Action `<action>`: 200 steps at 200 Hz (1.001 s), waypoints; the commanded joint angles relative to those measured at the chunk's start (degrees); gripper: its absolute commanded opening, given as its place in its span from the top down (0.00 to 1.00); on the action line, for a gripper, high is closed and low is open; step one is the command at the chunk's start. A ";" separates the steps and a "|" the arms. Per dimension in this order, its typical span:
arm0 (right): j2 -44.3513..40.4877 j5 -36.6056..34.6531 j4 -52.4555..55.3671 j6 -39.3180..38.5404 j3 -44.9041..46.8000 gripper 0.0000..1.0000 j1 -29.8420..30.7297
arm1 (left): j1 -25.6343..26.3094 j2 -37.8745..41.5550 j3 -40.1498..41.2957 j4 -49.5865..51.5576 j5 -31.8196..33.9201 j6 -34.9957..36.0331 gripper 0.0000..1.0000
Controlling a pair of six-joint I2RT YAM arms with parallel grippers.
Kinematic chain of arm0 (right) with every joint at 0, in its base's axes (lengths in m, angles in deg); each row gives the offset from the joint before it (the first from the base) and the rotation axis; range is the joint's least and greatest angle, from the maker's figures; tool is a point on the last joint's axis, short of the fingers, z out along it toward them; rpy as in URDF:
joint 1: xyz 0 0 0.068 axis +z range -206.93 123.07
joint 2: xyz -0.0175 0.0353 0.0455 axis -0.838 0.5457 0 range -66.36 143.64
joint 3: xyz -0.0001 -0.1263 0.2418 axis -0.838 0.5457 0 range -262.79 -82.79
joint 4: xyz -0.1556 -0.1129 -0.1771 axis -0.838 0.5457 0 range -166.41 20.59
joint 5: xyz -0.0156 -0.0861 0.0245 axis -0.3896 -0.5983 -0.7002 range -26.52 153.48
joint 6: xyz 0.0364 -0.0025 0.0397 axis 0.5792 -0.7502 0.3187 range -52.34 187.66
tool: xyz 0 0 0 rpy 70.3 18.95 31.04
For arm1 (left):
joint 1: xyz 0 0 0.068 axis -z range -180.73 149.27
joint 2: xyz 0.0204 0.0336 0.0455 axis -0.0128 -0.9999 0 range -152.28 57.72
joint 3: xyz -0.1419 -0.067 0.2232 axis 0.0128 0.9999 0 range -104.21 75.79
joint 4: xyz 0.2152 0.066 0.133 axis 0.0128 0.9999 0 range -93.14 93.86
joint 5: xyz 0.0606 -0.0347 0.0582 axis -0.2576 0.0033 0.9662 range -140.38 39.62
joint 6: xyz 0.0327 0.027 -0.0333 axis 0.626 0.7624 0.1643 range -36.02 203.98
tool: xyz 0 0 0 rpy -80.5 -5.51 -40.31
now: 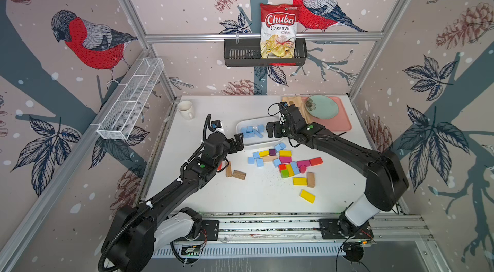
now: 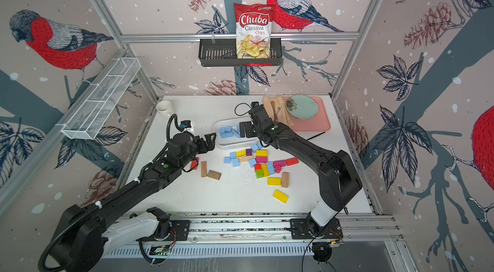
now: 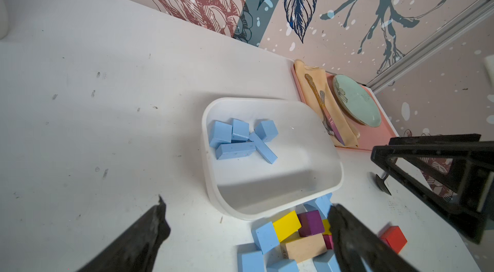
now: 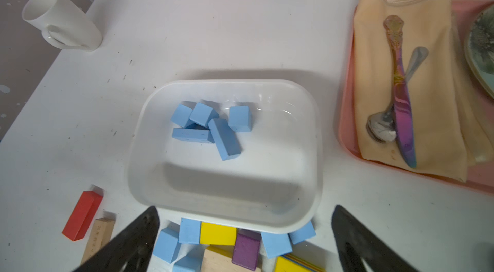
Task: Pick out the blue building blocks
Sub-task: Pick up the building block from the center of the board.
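Both top views lose the right end of the white tub (image 1: pixel 260 143) under the right arm, and the left arm hides most of a red bar (image 1: pixel 219 166). The right wrist view shows that bar whole, plus a spoon (image 4: pixel 382 126) and knife (image 4: pixel 403 123) that are just smudges from above. The blue building blocks (image 4: pixel 211 126): five piled in the tub's left part, more loose on the table (image 1: pixel 203 190) along its near rim, some cut off by the frame. The right gripper (image 4: pixel 245 209) hangs over the tub's right end, jaws wide, empty. The left gripper (image 3: pixel 246 202) sits by the near left corner, also wide and empty.
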 commanded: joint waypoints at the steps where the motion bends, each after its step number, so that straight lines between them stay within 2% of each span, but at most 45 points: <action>1: -1.81 -2.25 -1.37 0.89 2.69 0.00 -0.54 | 2.78 -1.29 -1.89 0.82 2.89 -0.30 0.03; 26: -3.26 -2.60 -1.62 1.43 5.45 0.01 -1.51 | 7.34 -5.55 -5.57 5.94 6.47 -2.47 0.03; 92: -6.46 -3.63 -1.91 2.16 10.19 0.00 -3.60 | 15.98 -18.47 -13.04 14.64 10.68 -11.94 0.01; 144: -10.22 -4.63 -2.54 1.72 15.26 0.00 -3.78 | 18.59 -28.00 -18.68 20.82 7.68 -18.30 0.09; 200: -13.18 -5.78 -2.89 1.87 18.47 0.00 -4.56 | 20.68 -34.52 -22.21 25.68 7.67 -20.13 0.21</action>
